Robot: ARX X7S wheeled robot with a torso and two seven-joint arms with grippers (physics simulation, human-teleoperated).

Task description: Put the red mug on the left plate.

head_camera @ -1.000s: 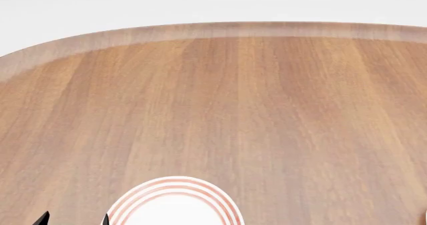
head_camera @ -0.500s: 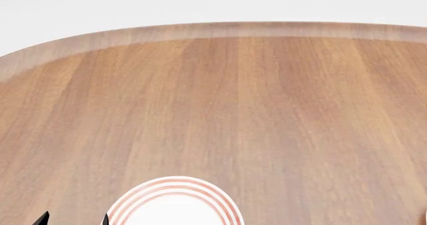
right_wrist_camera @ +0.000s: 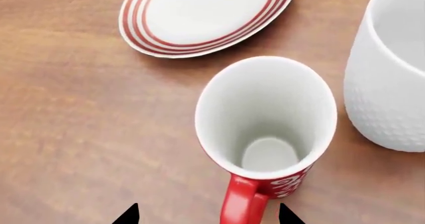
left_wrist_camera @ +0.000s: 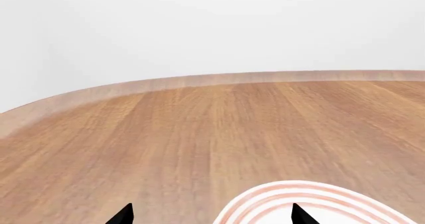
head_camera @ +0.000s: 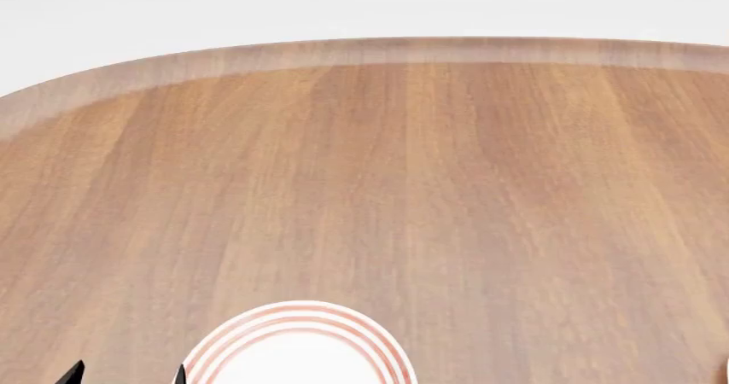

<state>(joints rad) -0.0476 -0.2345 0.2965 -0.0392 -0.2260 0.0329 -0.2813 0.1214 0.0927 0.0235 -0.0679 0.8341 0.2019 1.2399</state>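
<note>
The red mug [right_wrist_camera: 265, 129] stands upright on the table in the right wrist view, white inside, with its red handle [right_wrist_camera: 240, 204] pointing toward the camera. My right gripper [right_wrist_camera: 209, 216] is open, and the handle lies between its two dark fingertips, nearer one of them. A white plate with red rings [head_camera: 296, 346] lies at the near edge of the head view and shows in the left wrist view [left_wrist_camera: 265, 204]. My left gripper [head_camera: 128, 375] is open and empty, one fingertip over the plate's rim [left_wrist_camera: 211, 216]. The mug is out of the head view.
A larger white mug [right_wrist_camera: 391, 69] stands close beside the red mug. A red-ringed white plate [right_wrist_camera: 206, 15] lies just beyond the red mug; I cannot tell which of the two it is. The wooden table [head_camera: 399, 171] stretches to a curved far edge.
</note>
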